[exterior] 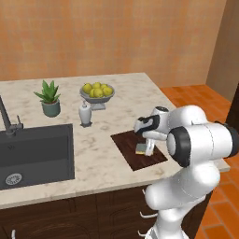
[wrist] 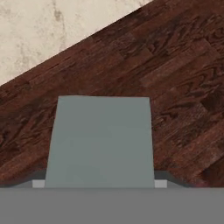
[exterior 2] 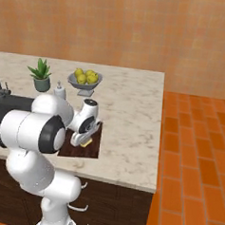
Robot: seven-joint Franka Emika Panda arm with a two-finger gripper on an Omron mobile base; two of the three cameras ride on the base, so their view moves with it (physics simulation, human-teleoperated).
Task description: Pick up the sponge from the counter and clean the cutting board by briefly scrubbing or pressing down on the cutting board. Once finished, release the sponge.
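- While the arm reaches down over the near right part of the surface (exterior: 107, 135), the jaws (exterior: 143, 150) sit low on the cutting board (exterior: 128, 142), with the sponge (exterior: 140, 149) between them.
- From the left base view, the sponge shows as a small grey-green and yellow block at the tip of the hand, touching the dark wood of the board.
- From the right base view, a yellow edge of the sponge (exterior 2: 86, 142) peeks out under the hand, resting on the board (exterior 2: 94, 146).
- Looking along the hand, the grey-green top of the sponge (wrist: 100, 140) lies flat against the board (wrist: 175, 65), and a pale corner of the surface (wrist: 39, 30) shows beyond the board's far edge.
- The jaws appear clenched on the sponge, though the finger tips themselves are hidden by the block in the hand view.
- Beyond the jaws, farther back on the surface, stands a bowl of lemons (exterior: 97, 92), with a white soap bottle (exterior: 85, 114) nearer and to the left of it.
- Farther to the left of the jaws are a potted plant (exterior: 49, 99), a black sink (exterior: 35, 156) and a dark tap (exterior: 9, 121).
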